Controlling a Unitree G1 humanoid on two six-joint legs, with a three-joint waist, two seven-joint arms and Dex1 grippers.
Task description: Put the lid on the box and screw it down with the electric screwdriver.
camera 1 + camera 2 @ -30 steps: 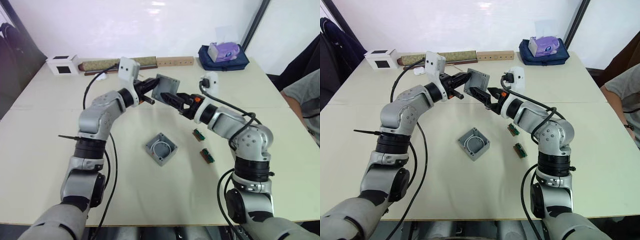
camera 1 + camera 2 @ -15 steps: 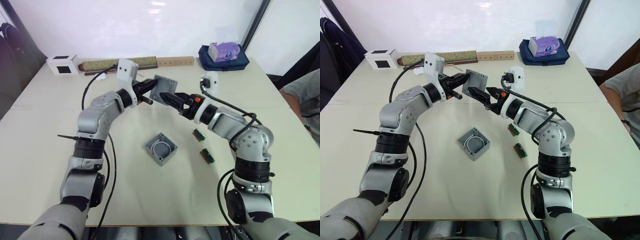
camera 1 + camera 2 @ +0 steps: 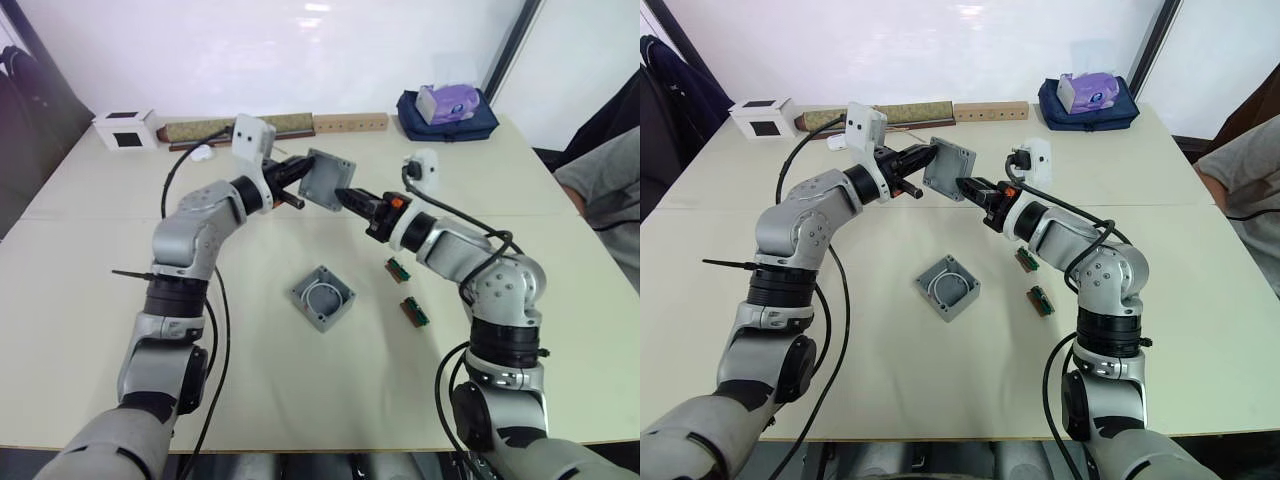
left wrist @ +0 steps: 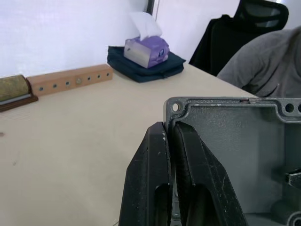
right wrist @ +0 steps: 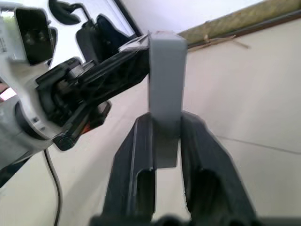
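Note:
The grey lid (image 3: 328, 180) hangs on edge in the air above the far middle of the table, caught between both grippers. My left gripper (image 3: 300, 172) is shut on the lid's left rim, and its black fingers (image 4: 157, 160) pinch the rim beside a corner screw hole. My right gripper (image 3: 346, 198) reaches in from the right, with its fingers (image 5: 136, 155) closed on either face of the lid's (image 5: 164, 70) lower edge. Below, on the table, the open grey box (image 3: 322, 297) holds a white ring. The electric screwdriver is out of view.
Two small green parts (image 3: 399, 269) (image 3: 414, 311) lie right of the box. Along the far edge stand a white cube with a black square (image 3: 125, 128), a long brown bar (image 3: 215, 128), a drilled wooden block (image 3: 350, 122) and a blue bag with tissues (image 3: 447, 110). A person (image 3: 610, 200) sits at the right.
My right gripper's fingers have closed from wide open onto the lid's lower edge. The left gripper keeps its hold, and the lid has shifted slightly.

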